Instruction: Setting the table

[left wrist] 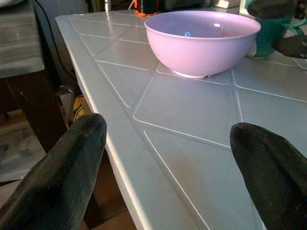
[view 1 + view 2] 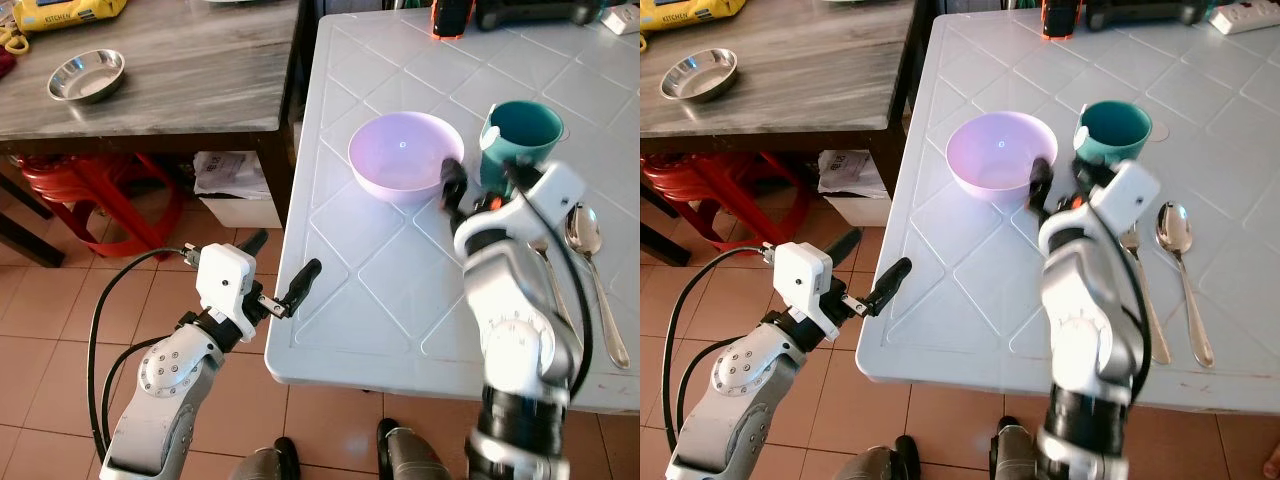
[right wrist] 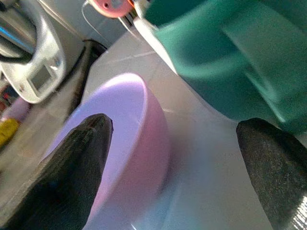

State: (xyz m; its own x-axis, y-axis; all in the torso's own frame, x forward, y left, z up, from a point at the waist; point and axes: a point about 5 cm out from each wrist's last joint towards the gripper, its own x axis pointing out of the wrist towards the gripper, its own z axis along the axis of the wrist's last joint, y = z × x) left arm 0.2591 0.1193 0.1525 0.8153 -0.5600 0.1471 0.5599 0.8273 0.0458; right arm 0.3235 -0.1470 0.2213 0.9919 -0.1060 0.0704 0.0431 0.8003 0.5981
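Left eye view shows a white table (image 2: 380, 290) with a lilac bowl (image 2: 405, 155) near its middle, a teal cup (image 2: 521, 140) just beside the bowl on the robot's right, and a spoon (image 2: 590, 250) with what looks like a fork (image 2: 548, 275) lying further right, near the table's front edge. The right gripper (image 2: 478, 178) is raised over the table, pointing into the gap between bowl and cup; in the right wrist view its fingers (image 3: 72, 167) stand wide apart, one by the bowl's rim and the other on the cup's side, with nothing between them, and whether either pad touches is too blurred to tell. The bowl looks like thin plastic: light, stiff and smooth, likely to slide on the slick tabletop if nudged, so the rim is the sensible place to pinch, one finger inside and one outside. The cup looks similar, light and easy to tip, best taken across its upper wall or lip. The cutlery seems metal, thin and flat to the surface, so it would be the hardest to pick up. The left gripper (image 2: 285, 295) hovers at the table's near left corner, just off the edge, with its fingers (image 1: 62, 172) spread and empty, facing the bowl across bare tabletop. A steel dish (image 2: 87, 76) sits on the dark table (image 2: 190, 95) to the left, well apart.
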